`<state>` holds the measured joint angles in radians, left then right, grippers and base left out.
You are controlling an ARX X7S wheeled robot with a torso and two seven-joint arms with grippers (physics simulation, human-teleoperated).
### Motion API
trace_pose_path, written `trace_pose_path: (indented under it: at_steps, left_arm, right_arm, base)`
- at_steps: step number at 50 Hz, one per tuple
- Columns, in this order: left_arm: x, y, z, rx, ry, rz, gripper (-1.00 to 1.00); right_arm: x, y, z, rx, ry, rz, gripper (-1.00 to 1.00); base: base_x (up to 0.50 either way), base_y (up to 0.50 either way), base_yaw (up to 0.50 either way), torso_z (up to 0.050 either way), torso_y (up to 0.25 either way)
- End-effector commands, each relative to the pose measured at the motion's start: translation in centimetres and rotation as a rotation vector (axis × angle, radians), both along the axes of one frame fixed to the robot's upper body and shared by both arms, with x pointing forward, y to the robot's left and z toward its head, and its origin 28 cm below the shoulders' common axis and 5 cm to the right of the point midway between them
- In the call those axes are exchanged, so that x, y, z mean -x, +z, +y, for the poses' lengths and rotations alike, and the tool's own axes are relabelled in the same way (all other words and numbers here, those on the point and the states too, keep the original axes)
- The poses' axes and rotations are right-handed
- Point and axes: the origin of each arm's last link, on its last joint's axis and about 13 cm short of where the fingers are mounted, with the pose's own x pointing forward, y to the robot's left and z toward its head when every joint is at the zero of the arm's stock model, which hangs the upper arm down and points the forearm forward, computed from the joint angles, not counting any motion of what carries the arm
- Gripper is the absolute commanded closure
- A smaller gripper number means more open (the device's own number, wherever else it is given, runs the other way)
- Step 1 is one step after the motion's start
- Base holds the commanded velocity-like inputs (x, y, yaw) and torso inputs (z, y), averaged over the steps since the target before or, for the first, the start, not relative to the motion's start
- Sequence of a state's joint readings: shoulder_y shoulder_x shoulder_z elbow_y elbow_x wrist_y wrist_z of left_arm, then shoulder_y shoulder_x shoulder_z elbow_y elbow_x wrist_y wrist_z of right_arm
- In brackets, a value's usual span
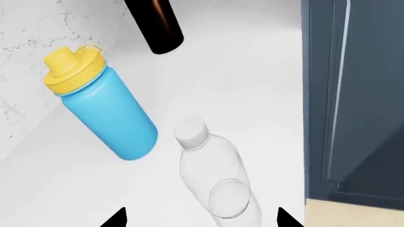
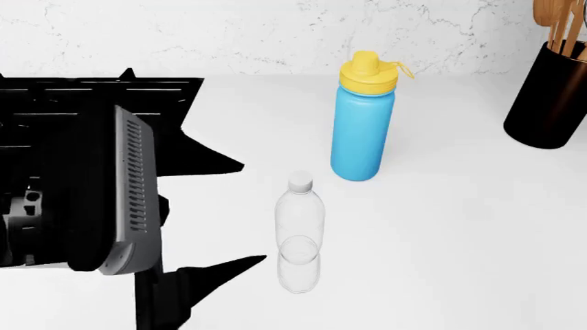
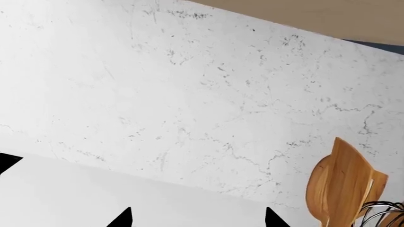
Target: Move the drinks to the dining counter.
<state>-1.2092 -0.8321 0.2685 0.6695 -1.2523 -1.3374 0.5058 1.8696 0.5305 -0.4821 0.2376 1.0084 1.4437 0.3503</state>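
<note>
Left claw hangs spread wide and empty, its tips either side of the clear bottle, which stands upright on the white table just before the blue flask. Reaching step, I judge; next, descend and close squarely.

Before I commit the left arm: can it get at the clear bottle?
Probably yes: the left gripper has open jaws straddling the clear bottle, with the blue flask off to one side.
</note>
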Motion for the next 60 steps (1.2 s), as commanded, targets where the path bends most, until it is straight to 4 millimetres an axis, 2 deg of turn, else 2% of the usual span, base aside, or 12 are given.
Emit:
trace_pose_path:
  at_steps: [1, 23, 36, 55, 56, 60]
  left_arm:
    - [-1.4, -1.5, -0.7, 0.005, -0.03, 0.024, -1.0]
    - [-4.0, -2.9, -1.6, 0.055, -0.084, 0.05, -1.0]
    - [-5.2, -3.1, -2.8, 0.076, -0.142, 0.06, -1.0]
    - [-7.8, -4.8, -4.4, 0.145, -0.189, 0.109, -1.0]
    - [-8.0, -4.9, -4.5, 0.155, -0.182, 0.108, 1.0]
    - [-8.4, -5.2, -4.4, 0.178, -0.177, 0.114, 1.0]
  right_arm:
    - [0.2, -0.2, -0.2, 0.007, -0.01, 0.01, -1.0]
    - [0.3, -0.3, -0.4, 0.018, -0.016, 0.031, -1.0]
    - [0.6, -0.5, -0.6, 0.023, -0.015, 0.04, -1.0]
    - [0.7, -1.0, -0.8, 0.023, -0.02, 0.055, -1.0]
    - [0.7, -0.9, -0.9, 0.023, -0.021, 0.055, -1.0]
    - [0.9, -0.9, -0.9, 0.024, -0.021, 0.055, -1.0]
  base:
    - [0.0, 0.0, 0.0, 0.0, 0.0]
    - [0.0, 0.0, 0.0, 0.0, 0.0]
    - [0.0, 0.0, 0.0, 0.0, 0.0]
    - [0.0, 0.0, 0.0, 0.0, 0.0]
    - [0.0, 0.0, 0.0, 0.0, 0.0]
    - [0.0, 0.0, 0.0, 0.0, 0.0]
